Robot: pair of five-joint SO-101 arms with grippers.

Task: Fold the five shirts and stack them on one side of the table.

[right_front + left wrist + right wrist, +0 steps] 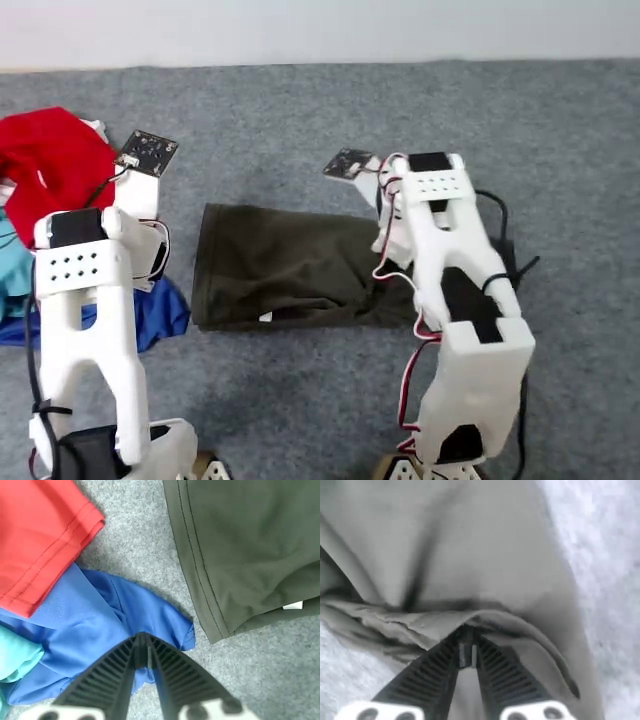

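— Which step is in hand?

— Folding the olive shirt [280, 265], I'd judge. It lies mid-frame in the high view as a rough rectangle on the grey table [300, 110]. Just right of its middle the right gripper [466, 635] has its fingers pressed together on a puckered ridge of the cloth.

— And the other arm?

— The left gripper [143, 644] hangs above the blue shirt [100, 615], jaws closed on each other, with no cloth seen between them.

— What does the next move call for?

— Probably carrying the pinched part over and laying it flat without dragging the layer beneath.

— How will the cloth handle?

— The olive is a soft, matte knit with a stitched hem and should drape limply, while the fuzzy table should hold it. The unfolded heap sits at the left: the red shirt [55, 160] at upper left, the teal shirt [12, 275] at the edge, and the fine-meshed blue crumpled below.
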